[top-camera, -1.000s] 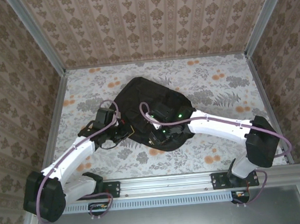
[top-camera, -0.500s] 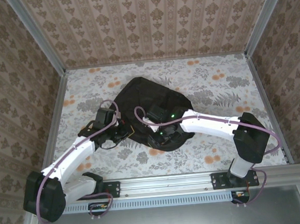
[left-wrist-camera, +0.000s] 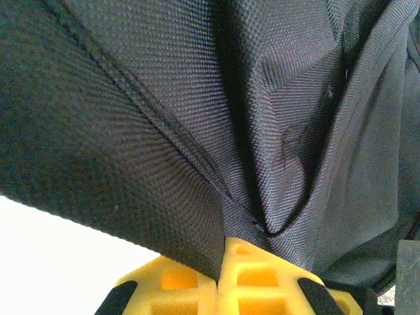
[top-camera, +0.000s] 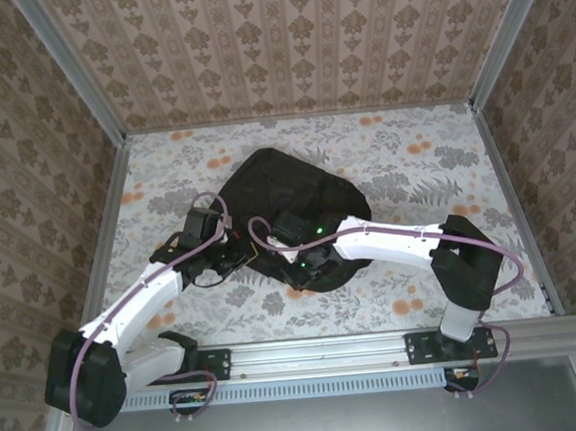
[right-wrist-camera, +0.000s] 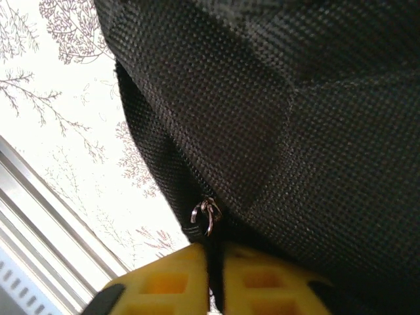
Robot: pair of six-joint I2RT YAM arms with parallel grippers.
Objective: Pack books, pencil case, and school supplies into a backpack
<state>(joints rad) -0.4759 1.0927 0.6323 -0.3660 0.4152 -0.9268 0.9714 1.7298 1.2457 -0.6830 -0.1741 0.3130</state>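
Black nylon backpack sits in the middle of the table, with both arms working its 6 o'clock edge. Up close, the left fingers are clamped on a fold of fabric, and the right fingers are closing on the tab under the zip pull. I'd keep that left anchor tight and drag along the seam, not upward. Versus a second ago, the right arm has slid toward 9 o'clock; the left hasn't budged.

Backpack: black, fine woven weave. Counter: white w/ grey leaf print + orange flowers. Walls: beige damask, striped. Left claw & right claw: yellow. Arms: white w/ black joints. Cables: purple. Zip pull: dark metal.
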